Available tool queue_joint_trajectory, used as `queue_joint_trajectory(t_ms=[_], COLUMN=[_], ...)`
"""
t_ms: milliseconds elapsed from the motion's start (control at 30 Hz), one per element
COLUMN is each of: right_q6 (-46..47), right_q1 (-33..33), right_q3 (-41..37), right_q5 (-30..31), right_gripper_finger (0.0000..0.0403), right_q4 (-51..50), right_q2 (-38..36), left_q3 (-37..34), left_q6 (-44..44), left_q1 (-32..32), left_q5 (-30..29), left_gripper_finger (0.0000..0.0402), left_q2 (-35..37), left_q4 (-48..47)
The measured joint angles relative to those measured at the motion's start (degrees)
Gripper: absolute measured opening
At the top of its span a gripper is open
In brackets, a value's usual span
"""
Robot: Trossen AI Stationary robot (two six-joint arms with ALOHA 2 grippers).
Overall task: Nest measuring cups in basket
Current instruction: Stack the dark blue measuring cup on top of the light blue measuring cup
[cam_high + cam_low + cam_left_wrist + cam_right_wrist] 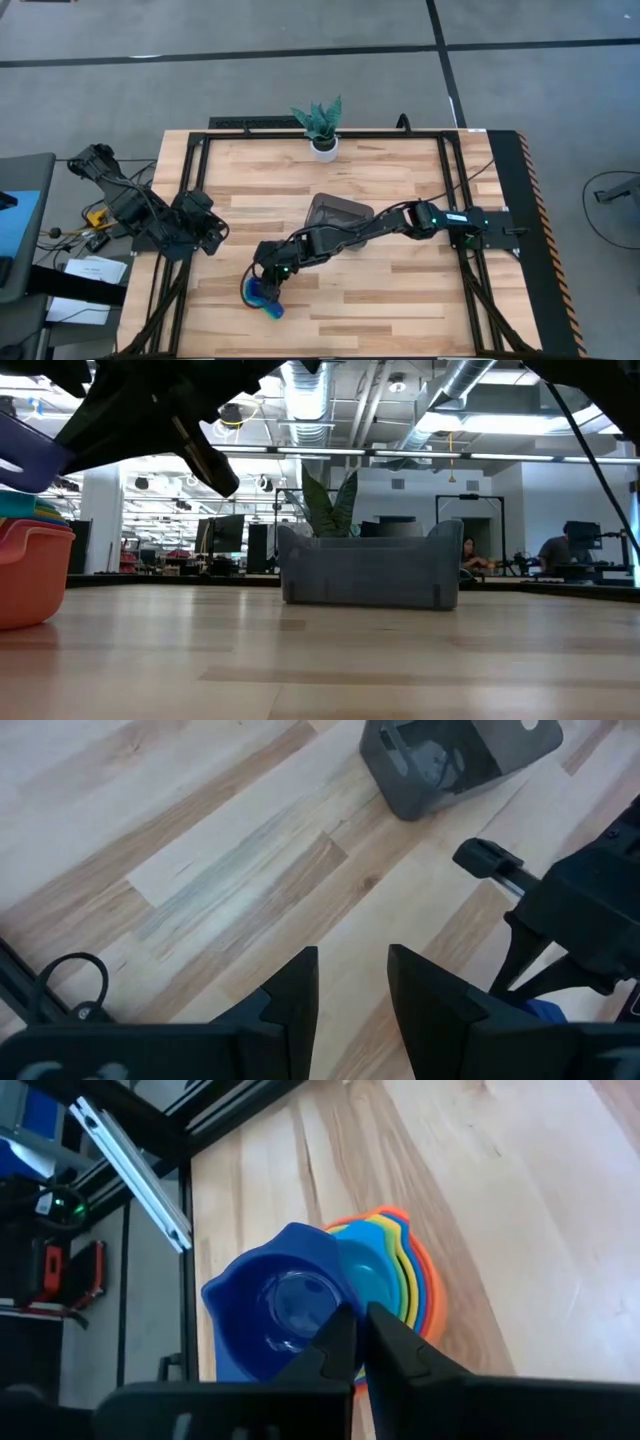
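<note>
The right gripper [268,283] sits low and left of centre in the high view, its arm stretched across the table [400,310] from the right edge. In the right wrist view its fingers [340,1342] are pinched nearly together on the rim of a blue cup [275,1315] — clenched on that cup. The blue cup is held tilted just above a nested stack of cups [400,1275], whose light blue, green, yellow and orange rims fan out just beside it. In the high view the stack [262,295] shows as a blue-and-teal patch right under the gripper, near the lower left of the table. In the low view the stack [30,565] stands at the far left edge, orange outermost, with a blue handle [25,455] jutting above it.

The basket [338,213] lies near the middle of the table, well apart from the stack, partly under the right arm. The low view shows it [370,565] standing at centre, a plant [328,505] rising behind it. In the high view the plant [320,125] stands in a white pot at the table's upper edge.

The left gripper [350,995] waits at the left side of the table, fingers parted around nothing — released; its view takes in the basket [450,760] at upper right.
</note>
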State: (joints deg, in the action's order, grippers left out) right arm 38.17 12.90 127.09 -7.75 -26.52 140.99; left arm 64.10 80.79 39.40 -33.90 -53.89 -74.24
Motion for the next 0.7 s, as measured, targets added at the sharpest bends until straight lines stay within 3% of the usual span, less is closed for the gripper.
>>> queue_joint_trajectory(t_ms=[267,700], right_q6=[-1.2,-0.67], right_q1=[-0.76,-0.96], right_q3=[0.0,0.02], right_q5=[-0.63,-1.38], right_gripper_finger=[0.005,0.0051], right_q4=[0.04,0.39], right_q2=[0.0,0.02], left_q3=[0.0,0.0], left_q6=[0.22,0.92], left_q1=[0.0,0.0], left_q5=[-0.25,-0.97], left_gripper_finger=[0.0109,0.0109], left_q2=[0.0,0.0], left_q4=[-0.94,-2.38])
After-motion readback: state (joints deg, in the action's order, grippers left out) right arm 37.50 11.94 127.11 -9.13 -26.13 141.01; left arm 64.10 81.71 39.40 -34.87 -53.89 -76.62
